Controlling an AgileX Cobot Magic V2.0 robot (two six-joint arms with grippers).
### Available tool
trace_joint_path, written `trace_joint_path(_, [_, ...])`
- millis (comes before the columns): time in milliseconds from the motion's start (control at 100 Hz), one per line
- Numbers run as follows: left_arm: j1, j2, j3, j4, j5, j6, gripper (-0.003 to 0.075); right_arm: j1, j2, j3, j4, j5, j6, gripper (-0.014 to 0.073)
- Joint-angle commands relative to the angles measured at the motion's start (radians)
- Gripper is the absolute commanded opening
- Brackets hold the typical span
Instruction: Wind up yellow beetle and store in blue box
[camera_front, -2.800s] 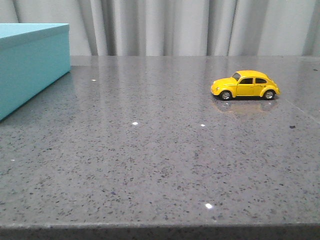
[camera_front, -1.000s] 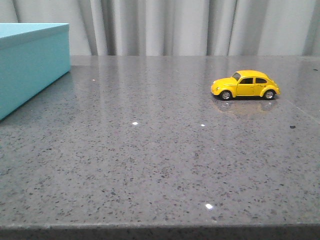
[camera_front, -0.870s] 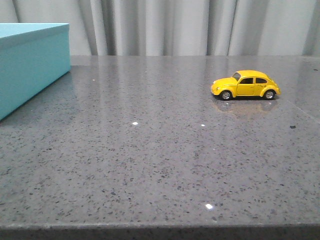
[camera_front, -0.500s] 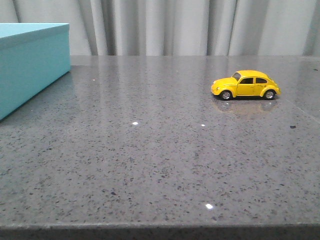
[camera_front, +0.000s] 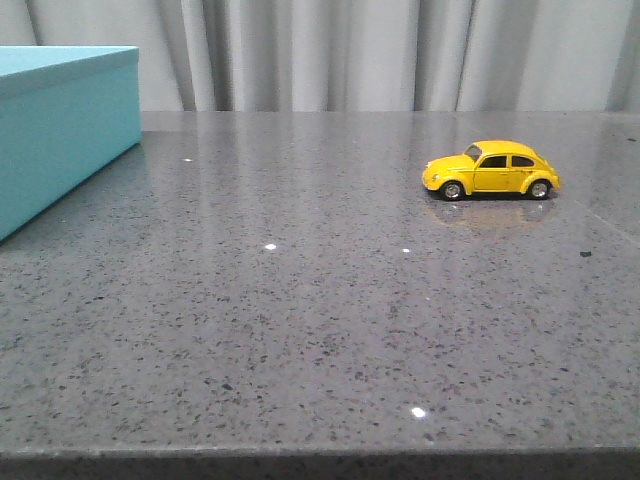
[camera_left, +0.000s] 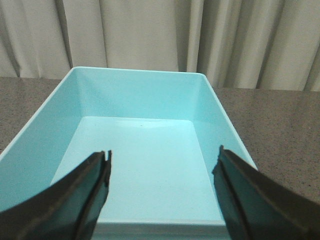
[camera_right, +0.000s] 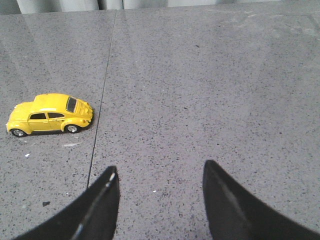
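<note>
The yellow beetle (camera_front: 490, 170) stands on its wheels at the right of the grey speckled table, nose to the left. It also shows in the right wrist view (camera_right: 50, 115), off to one side of my right gripper (camera_right: 160, 170), which is open, empty and well apart from it. The blue box (camera_front: 62, 125) stands at the far left of the table. In the left wrist view the box (camera_left: 140, 95) lies open and empty, and my left gripper (camera_left: 162, 155) is open and empty above its near rim. Neither gripper shows in the front view.
A grey curtain (camera_front: 350, 55) hangs behind the table. The table's front edge (camera_front: 320, 455) runs along the bottom of the front view. A thin seam (camera_right: 102, 95) in the tabletop passes just beside the beetle.
</note>
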Motion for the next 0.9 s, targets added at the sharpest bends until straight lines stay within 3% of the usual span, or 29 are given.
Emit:
trace_joint_path(0, [-0.004,0.014,-0.037,-0.011,-0.105,0.002,0.0419,-0.006,0.013,-0.040,-0.004,-0.070,-0.003,0.0402])
trace_joint_path(360, [-0.004,0.020,-0.037,-0.011,-0.137,0.002,0.0419,0.003,0.242,-0.275,0.063,0.150,-0.003,0.0402])
trace_joint_path(890, [-0.004,0.024,-0.056,-0.011,-0.086,0.002,0.0419,0.192,0.710,-0.681,0.098,0.354,-0.001,0.0470])
